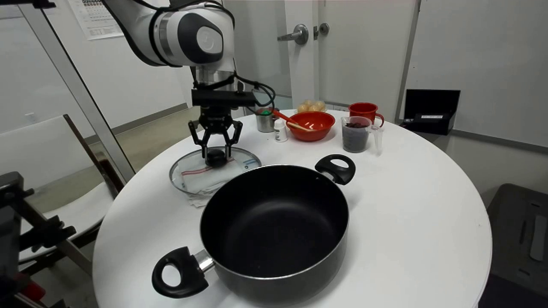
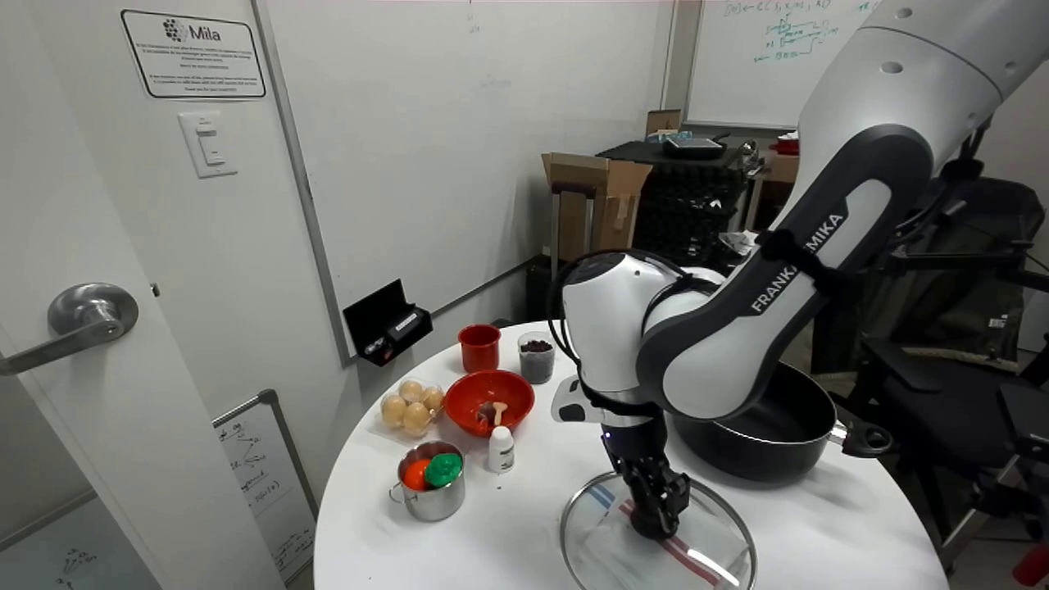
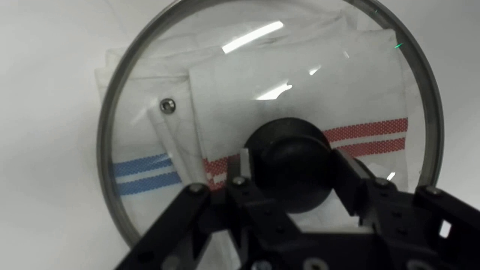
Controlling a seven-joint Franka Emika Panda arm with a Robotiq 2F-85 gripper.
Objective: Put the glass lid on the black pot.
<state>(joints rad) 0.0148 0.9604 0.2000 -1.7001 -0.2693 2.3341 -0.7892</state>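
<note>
Where my end effector hangs downward, its two fingers meet opposite sides of a round black knob, with no gap that I can see, so I judge it closed and gripping. The knob sits at the middle of the glass lid, a clear disc with a metal rim. Through the glass shows a folded white cloth striped in red and blue, with edges sticking out past the rim. Whether the lid rests on it or is raised slightly, I cannot tell.

Near the lid, on the round white surface, the black pot stands uncovered, wide and dark inside, with two loop handles. Farther off sit a red bowl, a red mug and a measuring cup.

I take the step in hand to be the grasp; the carry is not yet done. Next I need to lift straight up until the lid clears the pot's edge, travel over the opening, and line up the centres before lowering. Because I hold only the knob, the disc could tip, so a slow, level path seems best.
</note>
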